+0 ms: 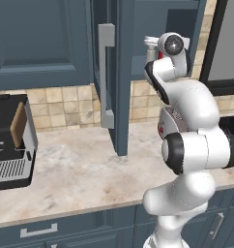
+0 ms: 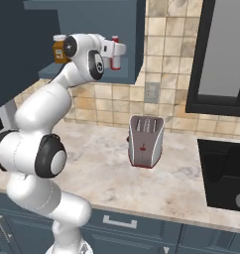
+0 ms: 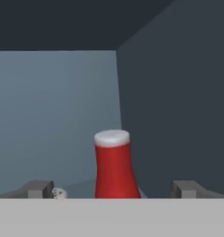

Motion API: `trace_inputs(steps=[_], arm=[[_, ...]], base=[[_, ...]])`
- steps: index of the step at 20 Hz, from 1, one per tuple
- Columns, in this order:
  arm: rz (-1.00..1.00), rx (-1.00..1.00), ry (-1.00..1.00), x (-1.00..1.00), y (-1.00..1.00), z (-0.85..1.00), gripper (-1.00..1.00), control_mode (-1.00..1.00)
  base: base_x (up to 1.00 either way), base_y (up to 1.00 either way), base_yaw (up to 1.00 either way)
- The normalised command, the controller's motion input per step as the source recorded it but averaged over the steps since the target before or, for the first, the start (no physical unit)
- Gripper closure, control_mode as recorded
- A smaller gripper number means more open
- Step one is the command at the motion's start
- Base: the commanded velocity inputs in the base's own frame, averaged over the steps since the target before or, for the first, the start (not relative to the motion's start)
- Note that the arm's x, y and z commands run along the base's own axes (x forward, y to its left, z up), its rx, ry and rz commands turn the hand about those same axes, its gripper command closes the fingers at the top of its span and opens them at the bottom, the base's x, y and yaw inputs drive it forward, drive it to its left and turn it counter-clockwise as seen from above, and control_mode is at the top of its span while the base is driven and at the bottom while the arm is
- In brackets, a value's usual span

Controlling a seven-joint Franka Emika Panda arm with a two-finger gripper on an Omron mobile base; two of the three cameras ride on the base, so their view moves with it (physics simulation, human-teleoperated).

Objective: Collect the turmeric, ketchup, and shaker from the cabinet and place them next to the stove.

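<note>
Up inside the open cabinet (image 2: pixel 92 15), the pincer (image 3: pixel 115 190) reaches in with its jaws spread wide and nothing between them held. Seen from the hand view, the ketchup (image 3: pixel 114 165) stands upright on the cabinet floor straight ahead, centred in the gap between the two grey fingertips (image 3: pixel 39 189), with clear space on either side of it. Its white top is lit and its red body widens toward the base. Just beside the left fingertip in that view a small pale speckled thing (image 3: pixel 59 193) peeks up, too little of it showing to say what it is.

From the right base view the arm (image 2: pixel 47 99) bends up from the lower left and the hand sits at the cabinet's lower edge, with the red bottle partly hidden behind it. The turmeric (image 2: pixel 59 48) stands on the same shelf, behind the wrist joint and to the left of it, its white lid and label showing.

From the left base view the cabinet door (image 1: pixel 114 72) hangs open toward the camera, its long grey bar handle (image 1: pixel 106 75) facing forward, and the arm reaches past it into the opening.

Down on the marble table (image 2: pixel 112 173) a steel toaster (image 2: pixel 146 141) stands near the tiled wall, well apart from the cabinet. A coffee machine (image 1: pixel 10 143) sits at the table's left end in the left base view
</note>
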Motion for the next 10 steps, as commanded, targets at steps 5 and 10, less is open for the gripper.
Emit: trace_inputs(steps=[5, 10], arm=[[-0.01, 0.0, 0.0, 0.16, -0.11, 0.0, -1.0, -1.0], [0.0, 0.0, 0.0, 0.13, -0.08, 0.0, -1.0, -1.0]], base=[[0.0, 0.0, 0.0], [0.0, 0.0, 0.0]])
